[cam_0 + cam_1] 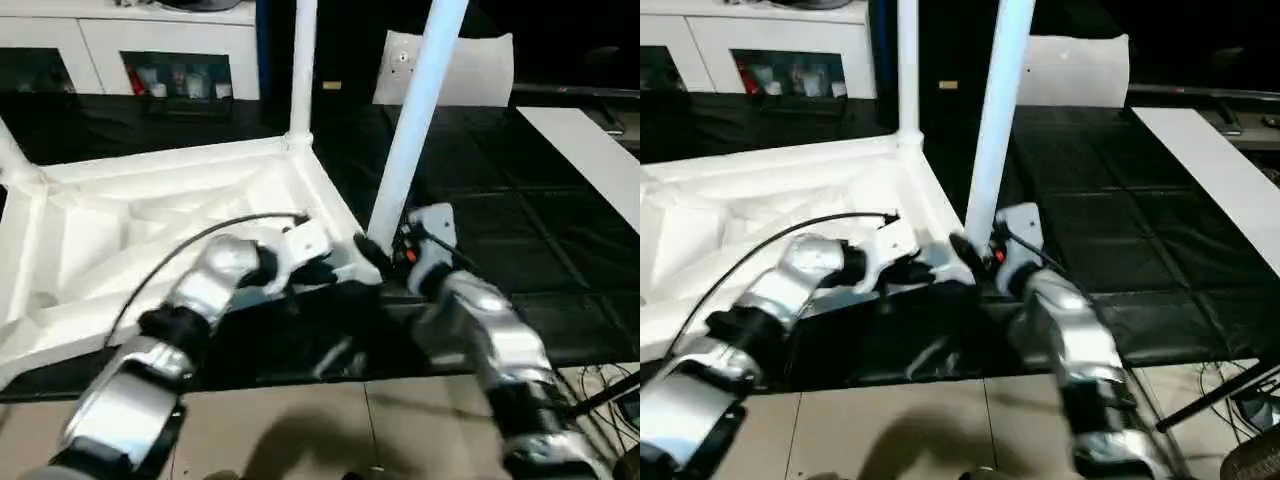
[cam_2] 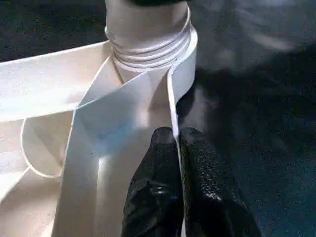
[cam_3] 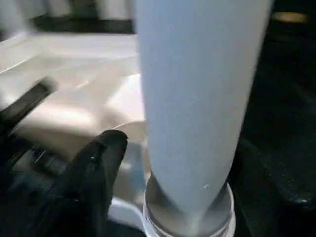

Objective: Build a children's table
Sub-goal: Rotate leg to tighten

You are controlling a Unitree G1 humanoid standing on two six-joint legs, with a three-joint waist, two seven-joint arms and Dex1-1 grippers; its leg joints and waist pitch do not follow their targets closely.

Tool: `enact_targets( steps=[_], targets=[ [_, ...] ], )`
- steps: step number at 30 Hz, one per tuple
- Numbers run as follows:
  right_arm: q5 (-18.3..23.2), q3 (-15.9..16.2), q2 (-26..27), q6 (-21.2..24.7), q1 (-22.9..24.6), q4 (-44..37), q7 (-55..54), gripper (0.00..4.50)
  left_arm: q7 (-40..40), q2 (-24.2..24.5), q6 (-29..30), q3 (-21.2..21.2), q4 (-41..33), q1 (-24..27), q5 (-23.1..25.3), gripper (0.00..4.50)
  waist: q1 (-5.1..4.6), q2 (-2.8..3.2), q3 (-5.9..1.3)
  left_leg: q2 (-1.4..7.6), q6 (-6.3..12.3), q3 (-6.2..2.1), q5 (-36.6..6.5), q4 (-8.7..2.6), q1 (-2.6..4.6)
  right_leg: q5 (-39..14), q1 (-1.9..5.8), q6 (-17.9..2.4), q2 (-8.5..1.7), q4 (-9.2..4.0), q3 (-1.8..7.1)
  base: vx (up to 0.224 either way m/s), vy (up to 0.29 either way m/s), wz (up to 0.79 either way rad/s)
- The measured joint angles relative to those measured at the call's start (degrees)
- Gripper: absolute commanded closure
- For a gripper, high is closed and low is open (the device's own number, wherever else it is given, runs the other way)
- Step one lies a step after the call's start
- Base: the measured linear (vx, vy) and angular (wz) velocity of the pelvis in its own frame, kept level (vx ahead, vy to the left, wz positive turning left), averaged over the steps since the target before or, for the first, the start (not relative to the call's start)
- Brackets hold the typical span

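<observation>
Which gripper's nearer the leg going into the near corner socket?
Right. The right gripper is at the base of the leg, one finger beside it. The left gripper is shut on the tabletop rim, a little short of that socket.

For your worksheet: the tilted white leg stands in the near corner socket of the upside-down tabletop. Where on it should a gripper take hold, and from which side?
Probably low on the tilted leg, just above the corner socket, coming in from the robot's right over the dark floor. The tube is round and plain, so jaws can close across it at any height; the tabletop blocks the other side.
</observation>
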Motion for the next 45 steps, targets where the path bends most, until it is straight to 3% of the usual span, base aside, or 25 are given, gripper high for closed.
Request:
enact_targets(
  steps=[7, 10, 11, 18, 22, 30, 36, 39, 45],
  targets=[
    [1.25, 5.02, -8.29, -3.91, 1.18, -2.36, 18.39, 0.58, -12.72, 2.87, -6.33, -0.97, 1.24, 0.61, -2.17, 4.50, 1.50, -0.01, 0.00, -0.08, 0.00, 0.04, 0.01, 0.13, 0.04, 0.00, 0.13, 0.01, -0.15, 0.02, 0.00, 0.000, 0.000, 0.00],
    [2.89, 5.67, -9.45, -3.79, 1.56, -2.32, 23.73, 0.58, -16.12, 3.81, -8.81, -1.29, 2.10, 0.44, -2.60, 4.50, 1.47, -0.02, 0.00, -0.07, 0.00, 0.01, 0.00, 0.13, 0.05, 0.00, 0.13, 0.00, -0.16, 0.02, 0.01, 0.000, 0.000, 0.00],
    [3.22, 5.86, -9.73, -3.70, 1.56, -2.32, 24.83, 0.84, -16.94, 3.96, -9.14, -1.61, 2.14, 0.37, -2.61, 4.50, 1.51, -0.05, 0.00, -0.06, 0.00, 0.01, 0.01, 0.13, 0.05, 0.00, 0.13, 0.01, -0.16, 0.03, 0.00, 0.000, 0.000, 0.00],
    [4.98, 7.52, -12.25, -3.30, 1.46, -1.96, 32.90, 1.35, -23.09, 5.04, -12.13, -3.03, 2.66, -0.30, -2.62, 4.50, 2.10, -0.12, 0.03, -0.06, 0.01, 0.04, 0.00, 0.13, 0.03, -0.01, 0.13, 0.02, -0.16, 0.02, -0.02, 0.000, 0.000, 0.00],
    [4.99, 9.05, -13.04, -3.31, 1.15, -1.42, 36.28, 1.79, -25.75, 5.20, -14.09, -3.71, 3.78, -1.00, -2.54, 4.50, 3.04, -0.17, 0.03, -0.05, 0.01, 0.08, 0.00, 0.14, 0.04, -0.01, 0.12, 0.03, -0.16, 0.03, -0.02, 0.000, 0.000, 0.00],
    [4.97, 9.70, -13.50, -3.11, -0.12, -0.14, 38.73, 2.38, -27.42, 5.25, -15.44, -4.26, 4.51, -1.57, -2.54, 4.50, 3.25, -0.25, 0.02, -0.05, 0.01, 0.08, 0.00, 0.15, 0.03, -0.02, 0.12, 0.03, -0.18, 0.04, -0.04, 0.000, 0.000, 0.00],
    [5.07, 9.73, -13.49, -1.86, -0.17, -0.56, 38.88, 2.53, -27.89, 5.11, -15.76, -4.02, 5.11, -1.73, -2.68, 4.50, 3.31, -0.26, 0.02, -0.05, 0.01, 0.08, 0.00, 0.15, 0.03, -0.03, 0.13, 0.05, -0.18, 0.05, -0.04, 0.000, 0.000, 0.00],
    [5.22, 9.23, -12.72, 0.75, 0.29, -2.22, 37.23, 2.53, -27.50, 4.68, -13.43, -3.31, 4.80, -1.69, -3.07, 4.50, 3.33, -0.26, 0.02, -0.05, 0.00, 0.09, 0.01, 0.14, 0.04, -0.03, 0.13, 0.05, -0.18, 0.08, -0.05, 0.000, 0.000, 0.00],
    [3.21, 6.55, -8.58, 6.65, 1.32, -4.53, 23.62, 2.53, -19.43, 3.88, -4.43, -1.67, 2.70, -1.28, -1.77, 4.50, 2.60, -0.28, 0.00, -0.06, -0.05, 0.02, 0.04, 0.20, 0.16, -0.13, 0.24, 0.32, -0.18, 0.12, 0.00, 0.000, 0.000, 0.00]
  ],
)
